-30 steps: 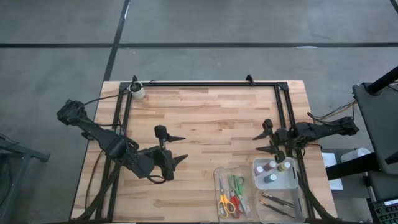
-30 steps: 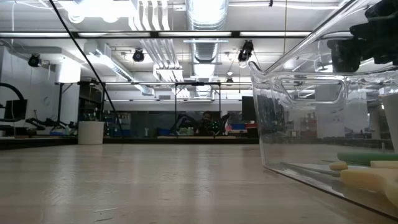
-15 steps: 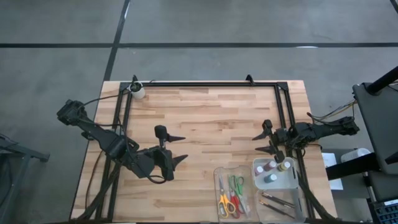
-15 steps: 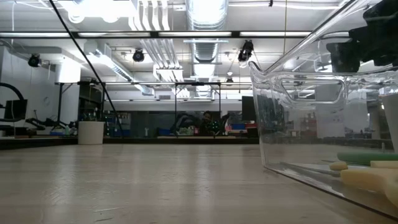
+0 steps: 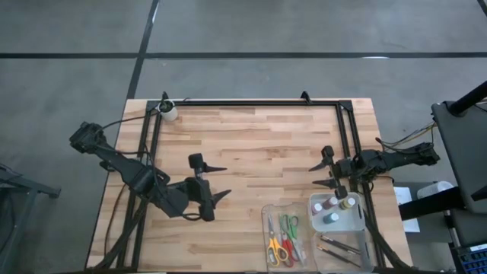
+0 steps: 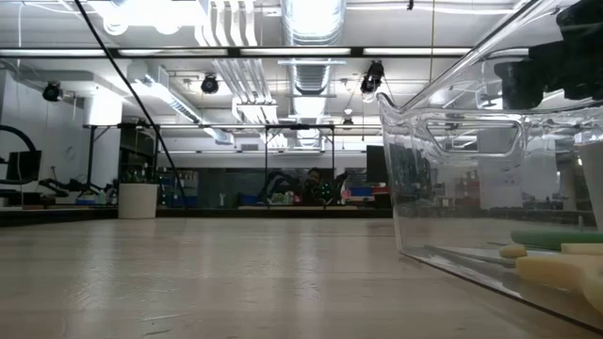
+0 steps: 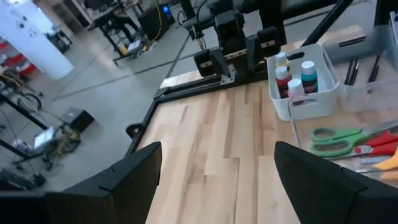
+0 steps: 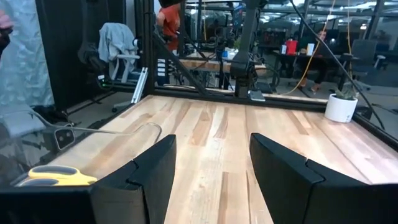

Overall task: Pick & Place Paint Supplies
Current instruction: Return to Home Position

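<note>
Lying in the clear tray (image 6: 443, 179), in the long compartment on the side toward the left arm: three scissors, green-handled (image 7: 339, 135), red-handled (image 7: 376, 138) and yellow-handled (image 7: 388, 163), partly overlapping. Judged light and stiff. The blades are smooth and probably slippery, so they are best taken across the handle loops or at the pivot.

Paint bottles (image 7: 309, 78): upright, pale caps up, packed close in a white tub (image 7: 308, 102) at the tray's corner nearest the right arm. Judged light, rigid and smooth-sided. Hold round the body below the cap, not on the cap itself.

Brushes (image 5: 340, 248): thin sticks lying flat in the tray's remaining compartment, just beside the tub. Judged very light and apt to roll. Pinch mid-shaft, across the length.

Every supply in view lies within the tray, so the sorting reads as finished.

Left gripper (image 5: 219, 183): over the bare wooden table (image 5: 259, 137), apart from the tray on its scissors side, fingers spread wide, grasping nothing.

Right gripper (image 5: 316, 174): near the tray's tub corner, just outside it, fingers parted, empty.

White plant pot: at the table corner far from the tray.
</note>
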You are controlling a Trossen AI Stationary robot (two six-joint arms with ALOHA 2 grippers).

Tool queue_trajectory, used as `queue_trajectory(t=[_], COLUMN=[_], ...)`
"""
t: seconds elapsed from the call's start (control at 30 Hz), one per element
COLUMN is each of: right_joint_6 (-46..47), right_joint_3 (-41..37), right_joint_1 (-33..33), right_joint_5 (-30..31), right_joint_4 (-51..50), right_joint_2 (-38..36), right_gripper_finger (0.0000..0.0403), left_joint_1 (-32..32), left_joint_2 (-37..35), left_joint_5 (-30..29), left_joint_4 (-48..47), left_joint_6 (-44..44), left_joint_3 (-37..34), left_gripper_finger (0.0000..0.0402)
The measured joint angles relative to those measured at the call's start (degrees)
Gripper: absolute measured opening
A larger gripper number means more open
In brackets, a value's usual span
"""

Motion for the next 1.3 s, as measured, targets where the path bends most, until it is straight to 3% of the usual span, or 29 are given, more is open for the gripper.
queue_trajectory(t=[0.1, 0.17, 0.27, 0.37, 0.47, 0.7, 0.9, 1.17, 1.3], right_joint_6=[-1.06, -2.62, -3.01, -3.01, -2.96, -3.03, -3.03, -3.02, -2.81], right_joint_3=[0.00, 0.00, 0.00, 0.02, 0.02, 0.02, 0.02, 0.02, 0.02], right_joint_1=[0.01, 0.01, 0.01, 0.01, 0.01, -0.01, -0.01, -0.01, -0.01], right_joint_5=[0.04, 0.07, 0.11, 0.11, 0.11, 0.11, 0.09, 0.08, 0.04], right_joint_4=[0.02, 0.00, 0.01, 0.00, 0.02, 0.02, 0.02, 0.01, 0.00], right_joint_2=[0.00, 0.00, 0.00, -0.04, 0.00, 0.00, -0.02, 0.00, 0.00], right_gripper_finger=[0.0201, 0.0201, 0.0201, 0.0201, 0.0201, 0.0201, 0.0201, 0.0201, 0.0201], left_joint_1=[1.11, 2.69, 5.30, 7.50, 9.26, 9.44, 9.44, 9.41, 9.43], left_joint_2=[0.01, -0.10, -0.35, -3.22, -10.19, -32.18, -47.77, -61.61, -68.83], left_joint_5=[1.67, 6.69, 15.46, 17.46, 16.38, 17.00, 24.93, 25.93, 25.91], left_joint_4=[1.77, 3.43, 9.31, 10.86, 13.08, 31.21, 45.70, 47.45, 40.83], left_joint_6=[-0.89, -2.02, 2.45, -0.72, -6.70, -6.41, -6.92, -5.16, -5.58], left_joint_3=[0.00, -1.07, -6.26, -12.27, -19.89, -44.51, -62.64, -73.26, -74.38], left_gripper_finger=[0.0314, 0.0314, 0.0314, 0.0314, 0.0314, 0.0314, 0.0314, 0.0314, 0.0314])
